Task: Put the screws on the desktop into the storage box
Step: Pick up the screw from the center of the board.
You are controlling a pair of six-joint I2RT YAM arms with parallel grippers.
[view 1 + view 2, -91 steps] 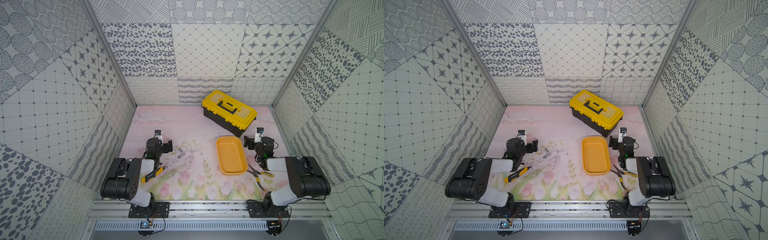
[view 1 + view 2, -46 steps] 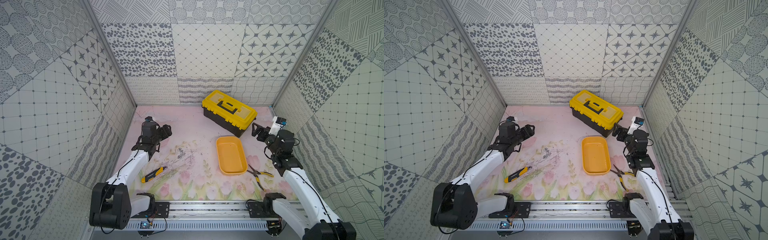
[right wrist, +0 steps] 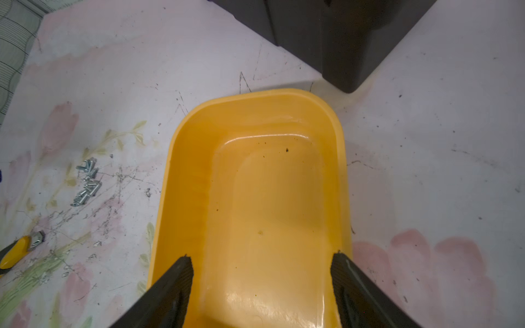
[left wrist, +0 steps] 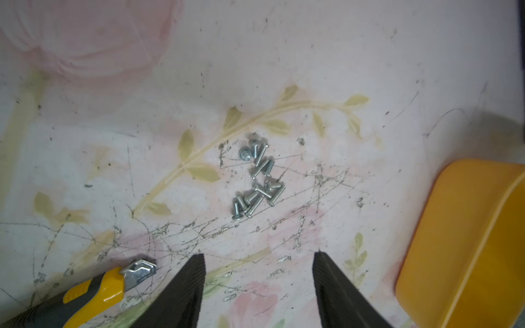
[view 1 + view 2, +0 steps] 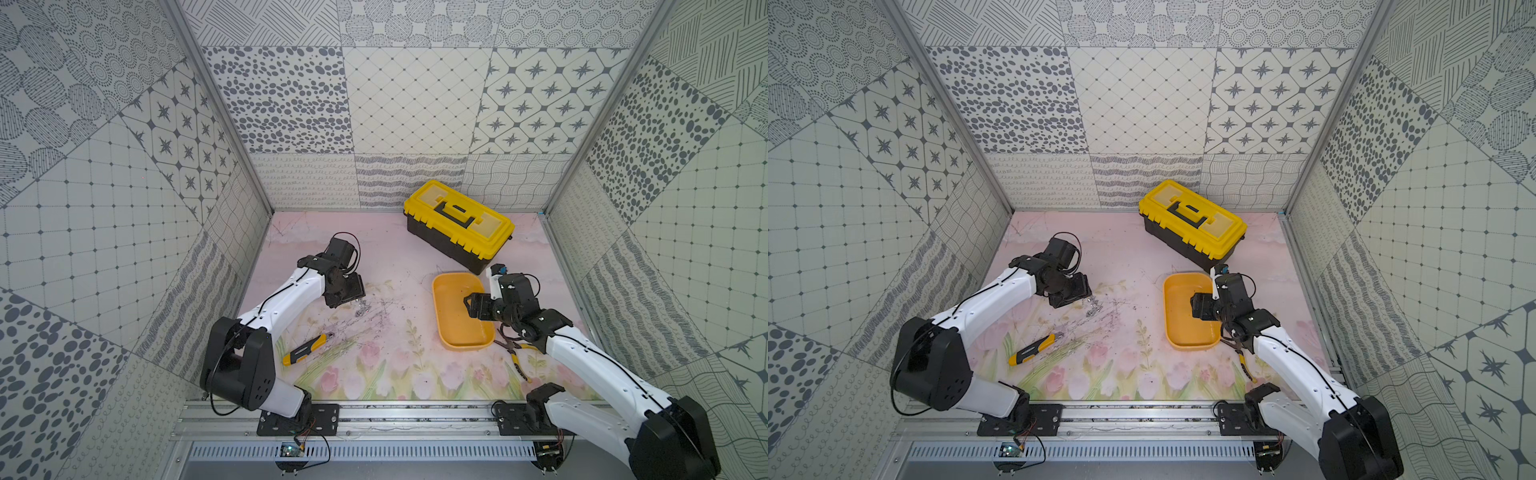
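Screws (image 4: 257, 181) in a tight heap on desktop (image 4: 341, 56), well apart from empty storage box (image 3: 255, 95). Tiny, hard, slick, light; likely to roll. Pinch singly across shank. Left gripper (image 4: 258, 254) spread empty near them; right gripper (image 3: 262, 254) spread empty over box.

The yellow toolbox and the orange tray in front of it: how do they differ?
The toolbox is tall with a black body; the tray is shallow and orange-yellow all over. The toolbox has a shut yellow lid with a black handle; the tray has no lid. The toolbox stands near the back wall; the tray lies nearer the robot. Both are rectangular and rest on the desktop.
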